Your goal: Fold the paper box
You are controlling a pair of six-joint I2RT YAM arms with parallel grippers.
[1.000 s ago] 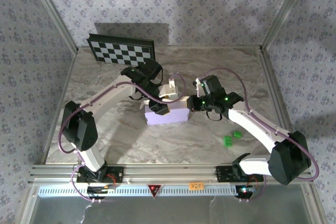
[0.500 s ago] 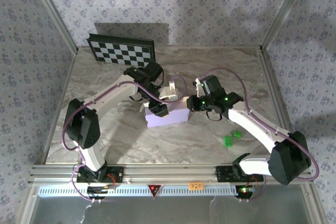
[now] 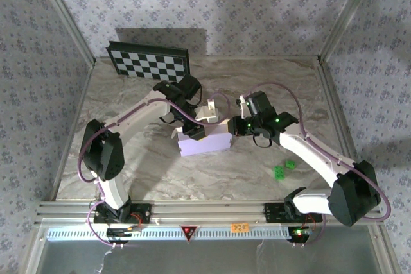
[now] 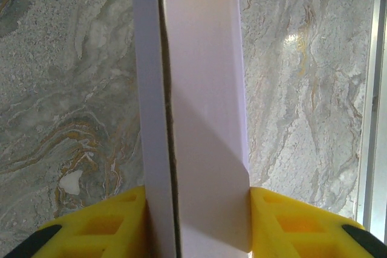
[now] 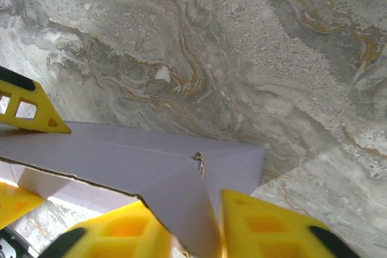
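1. Paper box, a pale-lavender thin-cardboard mailer, lies mid-table on the grey marble-patterned tabletop. Near its middle the left gripper presses its yellow fingers against both sides of a box wall.
2. The risk there is a harder squeeze, which could crease or buckle the thin wall (a dark seam runs along it).
3. On the right, the right gripper sits narrowly around a folded corner. Whether it pinches or merely flanks the corner, I cannot tell. If it is loose, that flap may spring open.
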